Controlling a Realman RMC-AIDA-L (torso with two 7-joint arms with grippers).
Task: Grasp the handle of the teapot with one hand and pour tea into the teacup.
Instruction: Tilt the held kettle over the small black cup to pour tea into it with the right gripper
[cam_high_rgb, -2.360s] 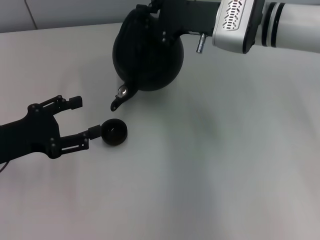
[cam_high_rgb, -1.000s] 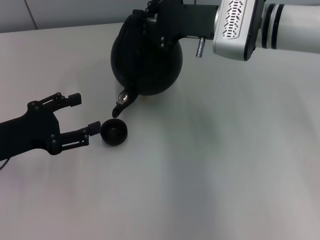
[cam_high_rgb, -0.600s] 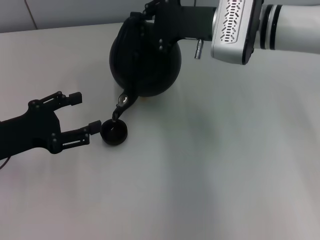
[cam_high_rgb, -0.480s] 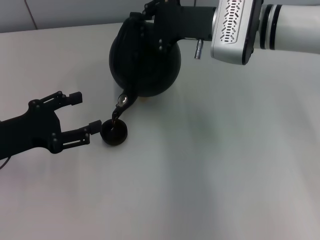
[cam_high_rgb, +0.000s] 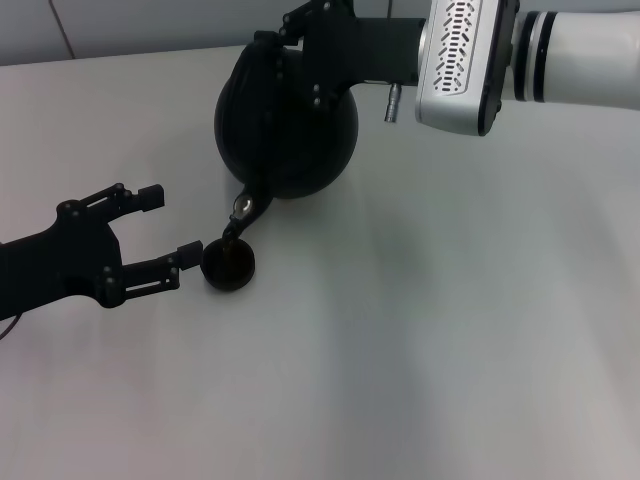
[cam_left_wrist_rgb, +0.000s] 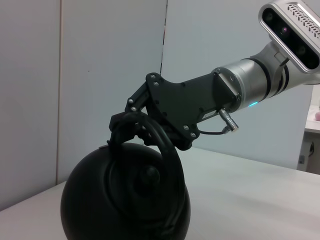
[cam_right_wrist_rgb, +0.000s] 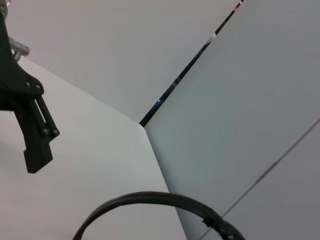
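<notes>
Teapot (cam_high_rgb: 285, 125) tipped, spout over teacup (cam_high_rgb: 229, 265).

Handle (cam_left_wrist_rgb: 162, 145) is held tight by right pincer (cam_left_wrist_rgb: 131, 122), w/ pot lifted off counter (cam_high_rgb: 450, 330). Left pincer (cam_high_rgb: 160, 232) is kept wide, one finger near cup. Pot is judged big, heavy & hard; cup tiny, light, easily knocked. Best held at handle top.

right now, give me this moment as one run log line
phase: pouring | right end effector: shut on handle | teapot: tilted, spout over teacup | left end effector: open beside teacup
</notes>
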